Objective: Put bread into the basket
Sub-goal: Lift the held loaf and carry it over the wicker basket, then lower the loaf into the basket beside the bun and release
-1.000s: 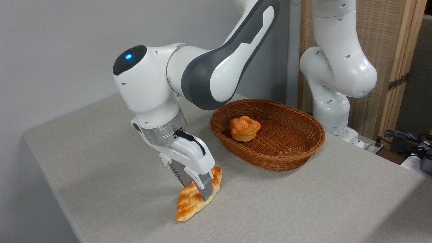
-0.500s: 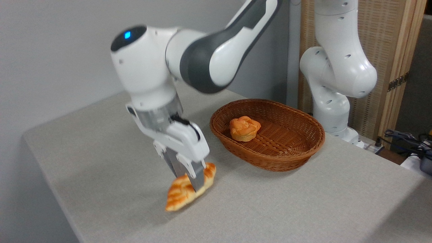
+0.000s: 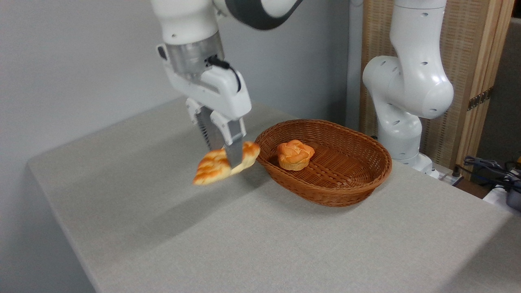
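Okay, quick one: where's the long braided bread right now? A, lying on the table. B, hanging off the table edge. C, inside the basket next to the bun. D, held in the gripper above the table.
D: the gripper is shut on the bread, which hangs clear of the table, left of the basket.

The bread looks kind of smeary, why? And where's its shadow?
In the camera view the bread is motion-blurred, soft at its left end, held off the table by the gripper; the basket looks sharp; a soft dark shadow lies on the cloth below the loaf.
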Motion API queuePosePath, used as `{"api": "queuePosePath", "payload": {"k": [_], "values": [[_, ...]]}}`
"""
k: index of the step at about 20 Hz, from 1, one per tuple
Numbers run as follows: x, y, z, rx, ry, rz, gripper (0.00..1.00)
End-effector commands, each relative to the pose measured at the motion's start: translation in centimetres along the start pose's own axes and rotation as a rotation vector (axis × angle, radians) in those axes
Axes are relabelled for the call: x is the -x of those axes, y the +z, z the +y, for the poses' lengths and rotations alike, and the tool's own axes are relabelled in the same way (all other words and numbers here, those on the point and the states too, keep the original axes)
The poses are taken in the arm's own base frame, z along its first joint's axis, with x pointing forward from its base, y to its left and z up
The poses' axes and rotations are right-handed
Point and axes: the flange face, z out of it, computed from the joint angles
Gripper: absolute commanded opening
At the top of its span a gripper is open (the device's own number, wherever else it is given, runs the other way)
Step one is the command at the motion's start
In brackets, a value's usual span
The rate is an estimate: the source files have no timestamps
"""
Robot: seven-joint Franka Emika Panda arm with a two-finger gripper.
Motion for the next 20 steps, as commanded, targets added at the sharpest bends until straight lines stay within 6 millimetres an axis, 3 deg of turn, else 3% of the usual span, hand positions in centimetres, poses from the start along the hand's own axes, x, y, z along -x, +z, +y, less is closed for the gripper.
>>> {"api": "queuePosePath", "payload": {"k": [1, 5, 7, 11, 12, 13, 20], "values": [[3.3, -0.3, 3.2, 0.069, 0.061, -0.054, 0.57], [6.8, 0.7, 5.5, 0.148, 0.116, -0.127, 0.60], [8.1, 2.4, 6.2, 0.211, 0.139, -0.194, 0.62], [9.4, 5.2, 7.1, 0.295, 0.199, -0.287, 0.83], [9.8, 5.7, 7.2, 0.318, 0.231, -0.305, 0.95], [10.0, 6.0, 7.2, 0.328, 0.245, -0.311, 1.00], [9.8, 6.5, 6.9, 0.335, 0.252, -0.315, 1.00]]}}
